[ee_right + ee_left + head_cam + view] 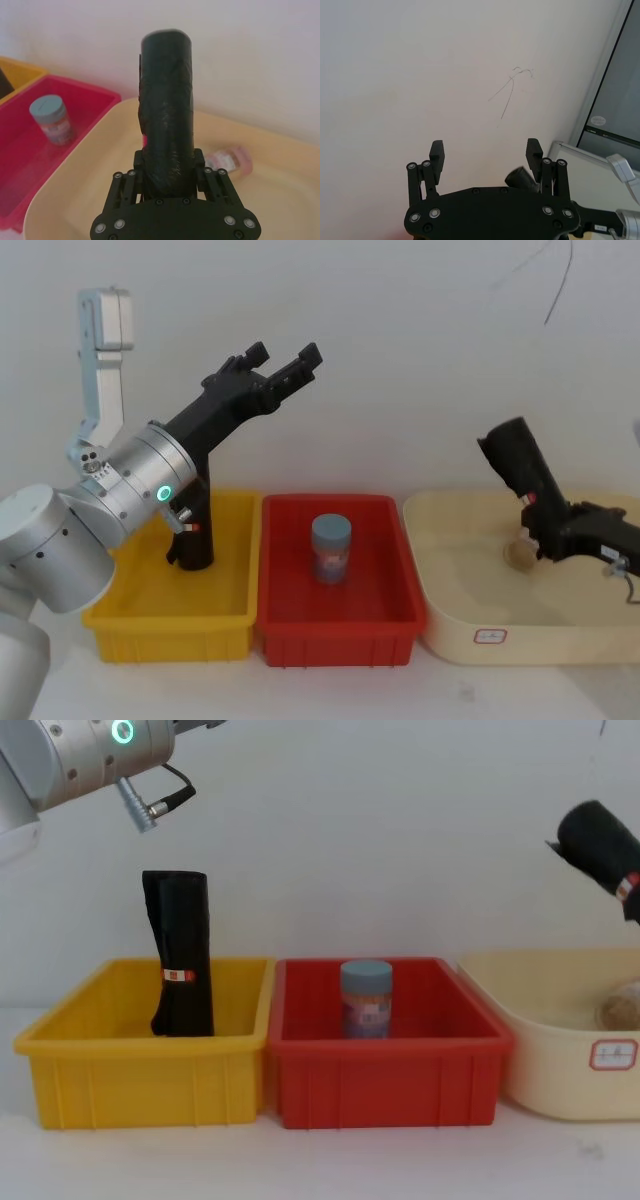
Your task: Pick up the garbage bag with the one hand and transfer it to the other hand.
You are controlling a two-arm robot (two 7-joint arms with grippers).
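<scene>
Right gripper (pixel 170 172) clamped on the garbage bag (pixel 166 107), holding the black roll tilted up above the cream tub (pixel 450 630). Left gripper (pixel 285 360) is raised high over the yellow bin (pixel 165 625), fingers spread apart and gripping nothing (another black roll (pixel 180 955) stands upright in that bin).

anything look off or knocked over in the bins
One oddity: a small jar lies on its side in the cream tub, below the garbage bag in the right gripper. The other bins' items stand upright.
</scene>
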